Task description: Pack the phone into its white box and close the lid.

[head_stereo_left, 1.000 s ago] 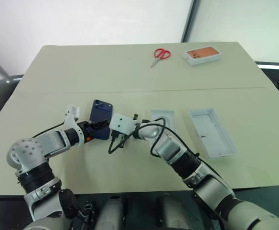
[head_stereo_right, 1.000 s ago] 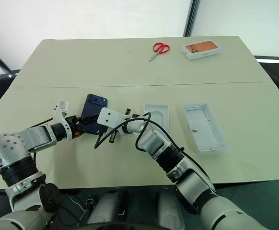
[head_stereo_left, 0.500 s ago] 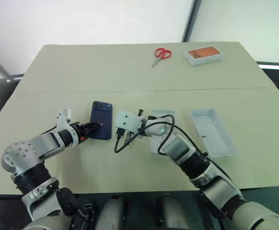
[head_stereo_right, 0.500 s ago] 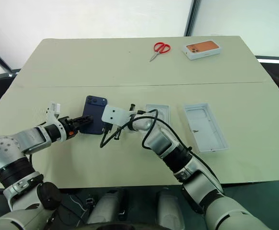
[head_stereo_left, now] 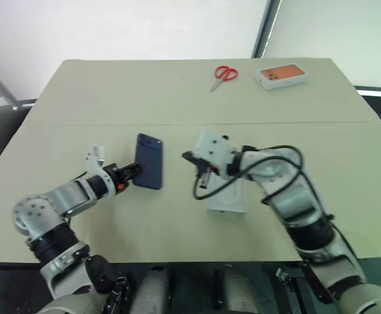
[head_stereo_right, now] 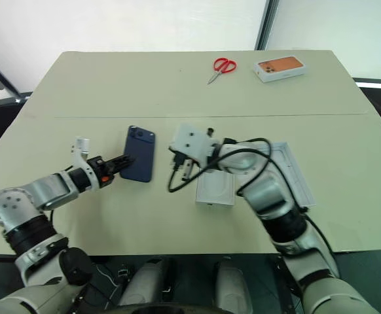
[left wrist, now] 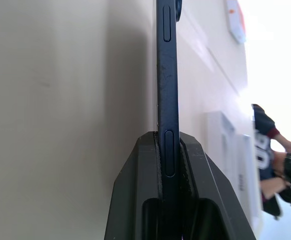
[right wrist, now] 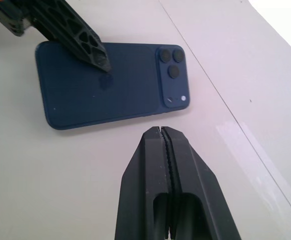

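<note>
Your two head views look forward and down over the same surface (head_stereo_left: 177,91) from slightly offset spots. Each wrist view sits close, looking along its fingers; both share the phone (right wrist: 110,85).

No legible txt; maybe logo on phone (right wrist: 105,85).

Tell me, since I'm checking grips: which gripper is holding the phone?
The left gripper: its fingers pinch the phone by its edge. The right gripper is shut on nothing.
</note>
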{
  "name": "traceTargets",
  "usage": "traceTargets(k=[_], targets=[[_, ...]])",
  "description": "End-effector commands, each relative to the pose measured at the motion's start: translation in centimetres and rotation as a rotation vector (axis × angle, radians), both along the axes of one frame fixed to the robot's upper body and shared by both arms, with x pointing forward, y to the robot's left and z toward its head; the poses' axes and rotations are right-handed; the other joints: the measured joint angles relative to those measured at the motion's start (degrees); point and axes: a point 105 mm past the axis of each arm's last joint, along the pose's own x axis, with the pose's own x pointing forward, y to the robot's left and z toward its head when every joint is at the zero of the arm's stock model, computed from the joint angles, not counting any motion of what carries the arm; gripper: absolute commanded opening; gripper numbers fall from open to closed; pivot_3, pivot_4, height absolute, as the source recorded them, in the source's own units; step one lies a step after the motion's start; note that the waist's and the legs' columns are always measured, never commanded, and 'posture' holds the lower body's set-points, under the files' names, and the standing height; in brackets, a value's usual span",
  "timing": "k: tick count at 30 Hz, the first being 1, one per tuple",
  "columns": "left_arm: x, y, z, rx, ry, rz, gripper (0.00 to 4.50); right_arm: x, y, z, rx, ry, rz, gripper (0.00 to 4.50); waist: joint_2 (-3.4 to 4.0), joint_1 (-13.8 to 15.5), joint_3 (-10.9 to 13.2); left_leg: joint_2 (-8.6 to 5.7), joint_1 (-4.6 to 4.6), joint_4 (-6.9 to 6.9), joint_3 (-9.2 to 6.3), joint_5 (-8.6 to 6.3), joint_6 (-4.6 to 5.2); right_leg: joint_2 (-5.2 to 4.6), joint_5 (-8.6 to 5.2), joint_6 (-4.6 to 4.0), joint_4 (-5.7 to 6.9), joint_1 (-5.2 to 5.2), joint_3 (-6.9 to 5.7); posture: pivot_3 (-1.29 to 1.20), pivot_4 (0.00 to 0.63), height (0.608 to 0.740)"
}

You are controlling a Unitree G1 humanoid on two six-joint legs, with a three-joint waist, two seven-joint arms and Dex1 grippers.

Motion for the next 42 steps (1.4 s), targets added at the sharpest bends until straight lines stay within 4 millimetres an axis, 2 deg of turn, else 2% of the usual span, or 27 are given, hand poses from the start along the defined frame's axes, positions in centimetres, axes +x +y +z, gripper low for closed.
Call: traceTargets(k=[1, 5, 9, 16, 23, 27, 28, 32, 36, 40, 42], targets=[[-0.8, -6.4, 3.1, -0.066, -0.139, -0.182, 0.02, -1.1, -3.4, 1.3, 0.005, -0.023, 0.009, 0.0, -0.03, 0.76, 0.02, -0.01, 0.0, 0.0, 0.0, -0.02, 0.03, -0.02, 0.0, 0.0, -0.05, 0.05, -0.01, 0.0, 0.15, 0.697], [-1.8, -11.4, 3.2, -0.132, -0.122, -0.278, 0.02, -0.1, -7.5, 0.4, -0.045, 0.004, -0.108, 0.0, -0.09, 0.55, 0.05, -0.05, 0.01, 0.05, 0.06, -0.05, 0.09, -0.06, 0.0, 0.0, -0.12, 0.13, 0.0, 0.0, 0.15, 0.697], [-2.0, -13.7, 2.7, -0.14, -0.07, -0.315, 0.02, 0.5, -10.1, 0.6, -0.063, -0.006, -0.191, 0.0, -0.08, -0.84, 0.07, 0.12, 0.1, -0.05, 0.13, -0.04, 0.09, 0.07, 0.0, 0.0, -0.02, 0.08, 0.03, 0.0, 0.15, 0.697], [-1.9, -15.6, 1.8, -0.101, -0.002, -0.351, 0.02, 1.2, -12.7, 1.4, -0.087, -0.042, -0.277, 0.0, -0.11, 0.01, 0.09, 0.05, 0.04, 0.04, 0.11, -0.04, 0.09, 0.03, 0.0, 0.0, -0.05, 0.1, 0.02, 0.0, 0.15, 0.697], [-2.1, -16.5, 1.7, -0.086, 0.011, -0.401, 0.02, 1.2, -12.6, 1.5, -0.082, -0.052, -0.272, 0.0, -0.12, 0.77, 0.09, 0.03, 0.04, 0.08, 0.12, -0.04, 0.08, 0.02, 0.0, 0.0, -0.08, 0.13, 0.02, 0.0, 0.15, 0.697], [-2.3, -16.6, 2.1, -0.09, -0.007, -0.427, 1.81, 1.3, -12.3, 1.3, -0.08, -0.052, -0.263, 0.0, -0.12, 0.78, 0.1, 0.03, 0.04, 0.08, 0.12, -0.03, 0.08, 0.01, 0.0, 0.0, -0.09, 0.13, 0.02, 0.0, 0.15, 0.697], [-2.4, -16.5, 2.0, -0.081, -0.013, -0.433, 2.43, 1.3, -12.2, 1.3, -0.08, -0.052, -0.26, 0.0, -0.12, 0.78, 0.09, 0.03, 0.04, 0.08, 0.12, -0.03, 0.08, 0.01, 0.0, 0.0, -0.09, 0.13, 0.02, 0.0, 0.15, 0.697], [-2.9, -15.0, 2.3, -0.048, -0.065, -0.44, 4.4, 1.2, -12.2, 1.3, -0.082, -0.05, -0.254, 0.0, -0.12, 0.77, 0.09, 0.03, 0.04, 0.08, 0.12, -0.03, 0.08, 0.01, 0.0, 0.0, -0.09, 0.13, 0.02, 0.0, 0.15, 0.697], [-4.4, -12.3, 2.2, 0.099, -0.154, -0.495, 4.46, 1.2, -12.0, 1.0, -0.086, -0.042, -0.24, 0.0, -0.09, 0.15, 0.08, 0.06, 0.05, 0.06, 0.12, -0.03, 0.07, 0.04, 0.0, 0.0, -0.07, 0.12, 0.03, 0.0, 0.15, 0.697], [-5.9, -10.1, 1.1, 0.242, -0.171, -0.551, 4.46, 1.2, -11.5, 0.8, -0.083, -0.036, -0.224, 0.0, -0.07, -0.38, 0.08, 0.08, 0.08, 0.02, 0.1, -0.02, 0.05, 0.05, 0.0, 0.0, -0.06, 0.12, 0.03, 0.0, 0.15, 0.697], [-6.4, -9.2, 0.9, 0.26, -0.175, -0.557, 4.46, 1.2, -11.4, 0.8, -0.082, -0.035, -0.217, 0.0, -0.07, -0.25, 0.08, 0.05, 0.08, 0.03, 0.09, -0.02, 0.05, 0.03, 0.0, -0.01, -0.08, 0.15, 0.03, 0.0, 0.15, 0.697]])
